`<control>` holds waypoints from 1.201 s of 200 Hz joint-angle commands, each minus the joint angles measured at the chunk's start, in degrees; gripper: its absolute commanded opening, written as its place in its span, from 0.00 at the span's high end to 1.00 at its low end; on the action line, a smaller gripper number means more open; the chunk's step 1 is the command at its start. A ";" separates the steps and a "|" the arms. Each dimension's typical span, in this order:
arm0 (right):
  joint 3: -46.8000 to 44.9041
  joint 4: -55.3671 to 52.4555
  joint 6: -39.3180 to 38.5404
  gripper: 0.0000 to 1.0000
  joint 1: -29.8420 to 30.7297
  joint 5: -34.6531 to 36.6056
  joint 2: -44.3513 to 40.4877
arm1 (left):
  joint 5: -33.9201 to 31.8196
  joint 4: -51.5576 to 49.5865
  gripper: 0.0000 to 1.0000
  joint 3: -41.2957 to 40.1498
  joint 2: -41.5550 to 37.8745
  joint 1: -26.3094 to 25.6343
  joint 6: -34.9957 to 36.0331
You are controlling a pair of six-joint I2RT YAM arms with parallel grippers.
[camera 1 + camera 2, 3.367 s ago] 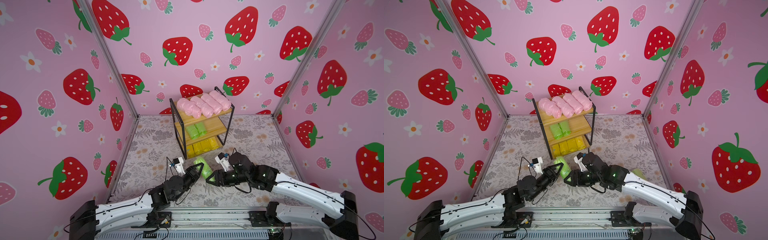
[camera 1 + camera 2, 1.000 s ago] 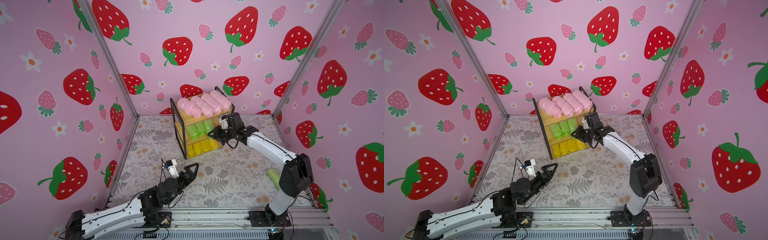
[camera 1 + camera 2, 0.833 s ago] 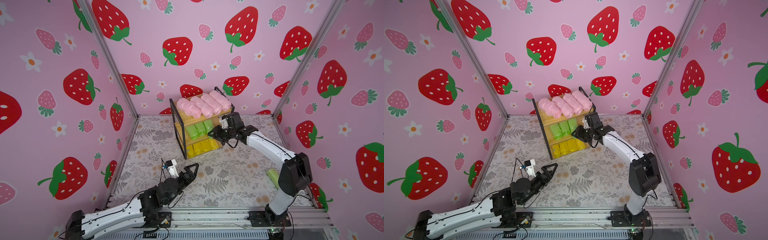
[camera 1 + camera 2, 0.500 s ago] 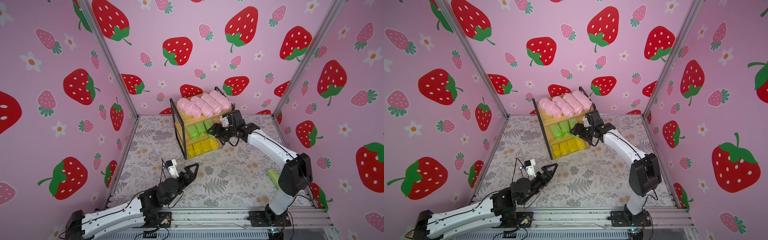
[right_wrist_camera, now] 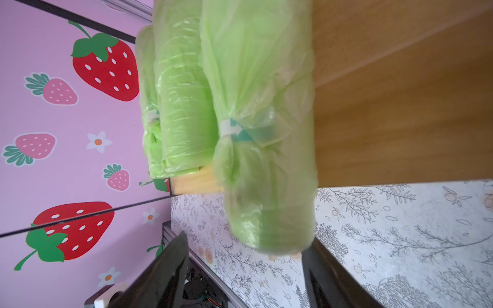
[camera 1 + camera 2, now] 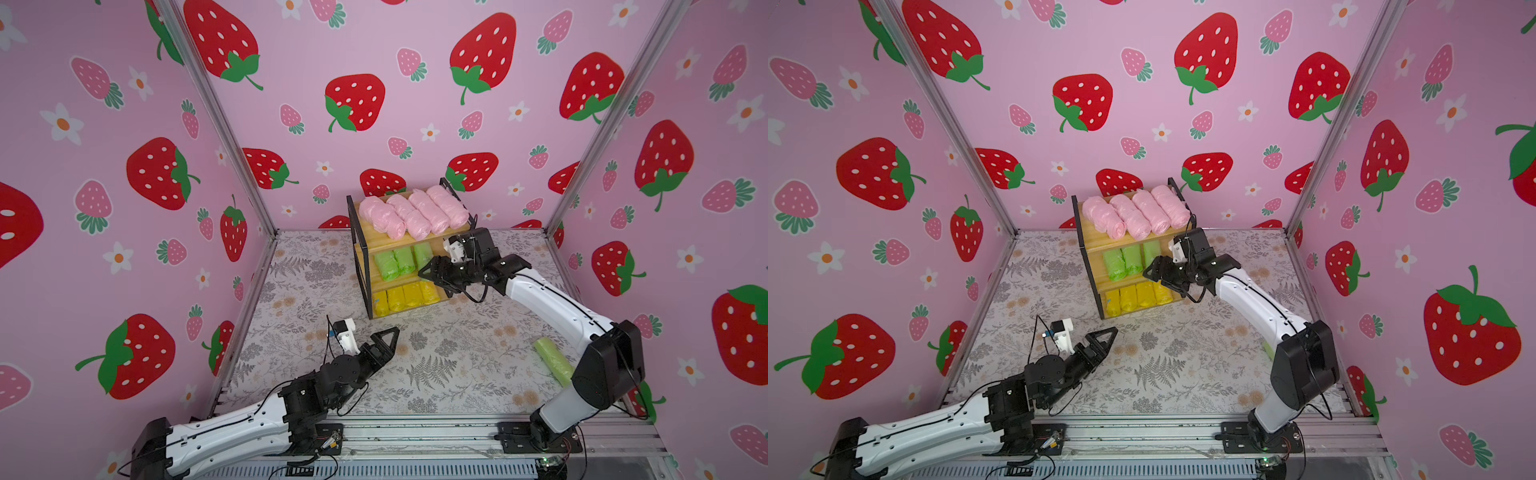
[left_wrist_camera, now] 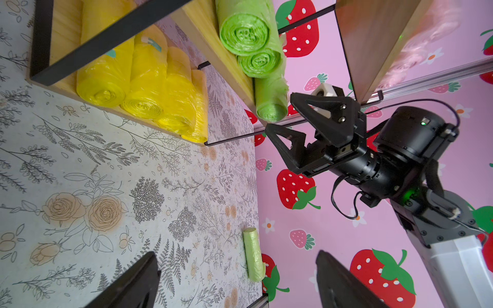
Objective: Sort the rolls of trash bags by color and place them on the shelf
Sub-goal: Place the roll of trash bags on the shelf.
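Table point(image 6: 436, 374), floral cover. Shelf point(image 6: 360, 266) sits right ahead of R end effector point(image 6: 428, 268). 4 pink rolls point(image 6: 415, 214) on tier above it, 3 green rolls point(image 6: 399, 262) on mid tier, 4 yellow rolls point(image 6: 405, 296) below. Nearest green roll point(image 5: 266, 160) overhangs board edge, just off its tips. Jaws apart, nothing gripped. 4th green roll point(image 6: 552, 361) lies on table well behind it. L end effector point(image 6: 388, 334): jaws apart, empty, over table.

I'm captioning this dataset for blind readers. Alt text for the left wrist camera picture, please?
The right end effector, jaws open, loosely straddles the end of a green roll, one of three on the middle board of the shelf. Four yellow rolls sit on the board below, and another green roll lies on the flowered tabletop.
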 commanded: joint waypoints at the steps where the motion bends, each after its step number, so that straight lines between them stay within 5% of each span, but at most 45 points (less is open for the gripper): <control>1: -1.80 -0.97 1.31 0.29 -0.64 0.09 -2.99 | -0.24 0.41 0.05 2.59 -0.03 -0.16 1.20; 125: 4.04 -6.40 -5.71 0.18 -1.63 -2.25 1.91 | 0.29 0.86 0.05 2.90 1.27 -0.10 1.46; 240: 9.21 -14.64 -13.60 0.21 -6.02 -15.36 5.71 | 1.12 0.45 0.05 3.73 3.51 -0.04 1.40</control>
